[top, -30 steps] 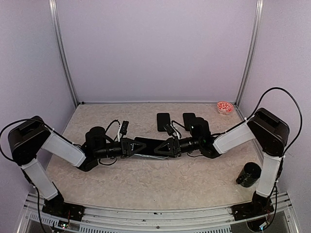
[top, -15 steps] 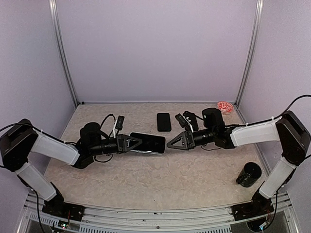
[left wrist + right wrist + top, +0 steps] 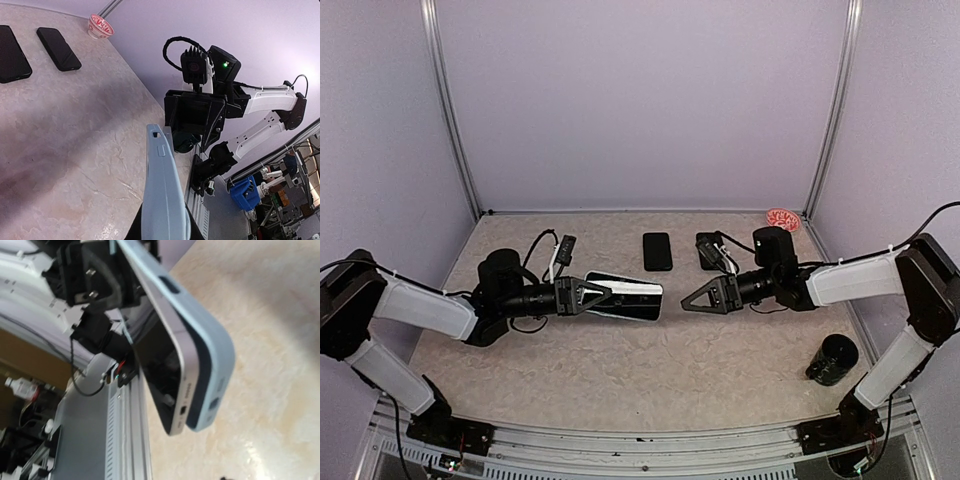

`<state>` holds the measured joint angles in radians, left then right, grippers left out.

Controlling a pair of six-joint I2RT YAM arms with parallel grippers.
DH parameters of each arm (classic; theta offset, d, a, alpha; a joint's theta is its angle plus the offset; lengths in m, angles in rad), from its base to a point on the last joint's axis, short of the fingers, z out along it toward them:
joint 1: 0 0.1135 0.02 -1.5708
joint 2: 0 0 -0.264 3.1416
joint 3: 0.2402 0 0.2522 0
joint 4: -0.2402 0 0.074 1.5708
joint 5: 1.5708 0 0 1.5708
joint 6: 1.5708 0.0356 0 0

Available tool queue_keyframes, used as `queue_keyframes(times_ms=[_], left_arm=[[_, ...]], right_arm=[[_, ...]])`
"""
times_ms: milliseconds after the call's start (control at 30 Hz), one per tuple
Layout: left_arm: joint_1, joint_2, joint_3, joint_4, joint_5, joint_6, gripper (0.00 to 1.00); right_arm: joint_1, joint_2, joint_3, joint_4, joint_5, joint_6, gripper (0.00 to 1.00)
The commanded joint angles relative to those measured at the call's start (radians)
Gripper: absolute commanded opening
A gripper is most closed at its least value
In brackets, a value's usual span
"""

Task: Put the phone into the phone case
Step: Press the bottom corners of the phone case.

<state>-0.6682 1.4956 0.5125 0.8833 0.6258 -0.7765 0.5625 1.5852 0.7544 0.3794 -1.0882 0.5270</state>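
Note:
My left gripper (image 3: 603, 296) is shut on one end of a light blue phone case (image 3: 638, 305), held on edge above the table. In the left wrist view the case (image 3: 162, 200) runs up from between my fingers. The phone (image 3: 167, 365), silver-edged with a black screen, lies in the case (image 3: 212, 352), but its near end stands out of the case's corner. My right gripper (image 3: 687, 302) hangs open a short way to the right of the phone's free end, touching nothing, and it faces the left wrist camera (image 3: 194, 117).
Two more black phones (image 3: 657, 251) (image 3: 709, 250) lie flat at the back of the table. A red-patterned bowl (image 3: 783, 220) sits in the back right corner. A black cylinder (image 3: 832, 360) stands at the right front, near the right arm's base.
My right gripper has let go of the phone and drawn back to the right. The left gripper has pulled the case and phone slightly left and tilted them.

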Motion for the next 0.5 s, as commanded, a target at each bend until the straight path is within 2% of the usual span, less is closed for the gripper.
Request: queue_keyframes(times_ms=[0, 467], left_arm=[[0.001, -0.024, 0.024, 0.087, 0.076, 0.017, 0.00], [-0.041, 0.007, 0.064, 0.109, 0.132, 0.023, 0.00]], right_arm=[[0.000, -0.016, -0.030, 0.119, -0.088, -0.026, 0.49], [0.030, -0.025, -0.032, 0.181, -0.139, -0.052, 0.53]])
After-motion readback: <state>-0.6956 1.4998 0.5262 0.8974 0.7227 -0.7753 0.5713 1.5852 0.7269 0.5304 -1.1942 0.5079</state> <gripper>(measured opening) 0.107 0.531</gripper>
